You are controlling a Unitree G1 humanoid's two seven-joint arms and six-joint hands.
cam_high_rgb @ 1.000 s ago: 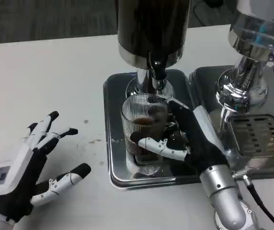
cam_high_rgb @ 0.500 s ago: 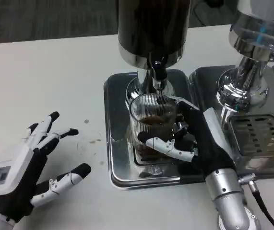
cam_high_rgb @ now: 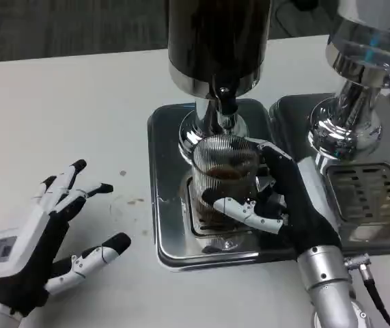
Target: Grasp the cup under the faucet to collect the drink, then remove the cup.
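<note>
A ribbed clear glass cup [cam_high_rgb: 223, 179] with dark drink in it stands on the steel drip tray [cam_high_rgb: 167, 178], right under the black faucet [cam_high_rgb: 225, 101] of the dark dispenser [cam_high_rgb: 216, 41]. My right hand [cam_high_rgb: 276, 198] grips the cup from its right side, thumb across the front, fingers behind. My left hand [cam_high_rgb: 41, 239] hovers over the white table at the lower left, fingers spread, holding nothing.
A second chrome dispenser [cam_high_rgb: 358, 82] with its own slotted drip tray [cam_high_rgb: 369, 195] stands close on the right of my right forearm. A few small stains [cam_high_rgb: 130, 200] mark the table between my left hand and the tray.
My right hand has shifted the cup to the right, so that it now sits directly under the faucet. The left hand has stayed where it was.
</note>
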